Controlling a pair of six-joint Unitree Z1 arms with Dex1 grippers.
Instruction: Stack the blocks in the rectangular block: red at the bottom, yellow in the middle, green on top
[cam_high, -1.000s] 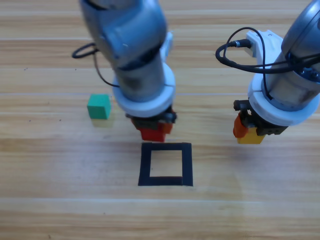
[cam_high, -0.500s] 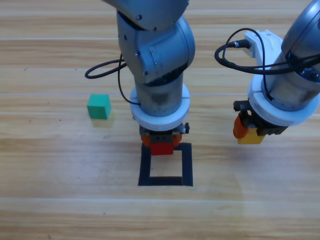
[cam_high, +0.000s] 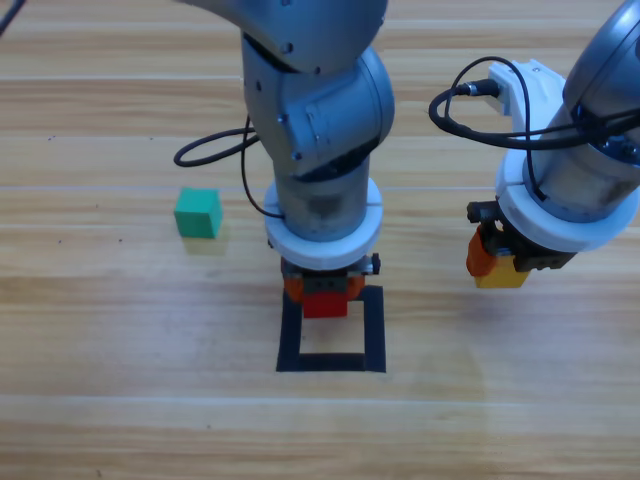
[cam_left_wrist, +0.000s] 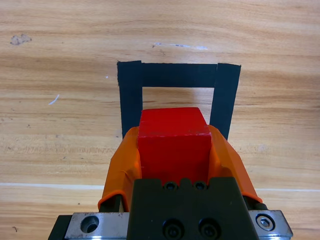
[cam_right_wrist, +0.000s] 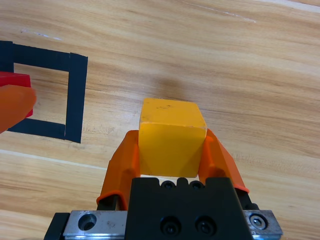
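My left gripper (cam_high: 324, 297) is shut on the red cube (cam_high: 325, 304) (cam_left_wrist: 173, 142) and holds it over the far edge of the black tape square (cam_high: 374, 330) (cam_left_wrist: 129, 95). Whether the cube touches the table I cannot tell. To the right of the square my right gripper (cam_high: 497, 263) is shut on the yellow cube (cam_high: 503, 277) (cam_right_wrist: 171, 136), held a little above the wood. The tape square (cam_right_wrist: 76, 95) and the red cube (cam_right_wrist: 14, 80) also show at the left of the right wrist view. The teal-green cube (cam_high: 198, 212) rests on the table to the left.
Black cables (cam_high: 215, 150) loop from the left arm over the table behind it, and another cable (cam_high: 470, 110) arcs from the right arm's wrist. The wooden table (cam_high: 120, 400) extends in front of the square.
The left arm has carried the red cube right and toward the front, from behind the square's far left corner to over its far edge. The right arm has held still.
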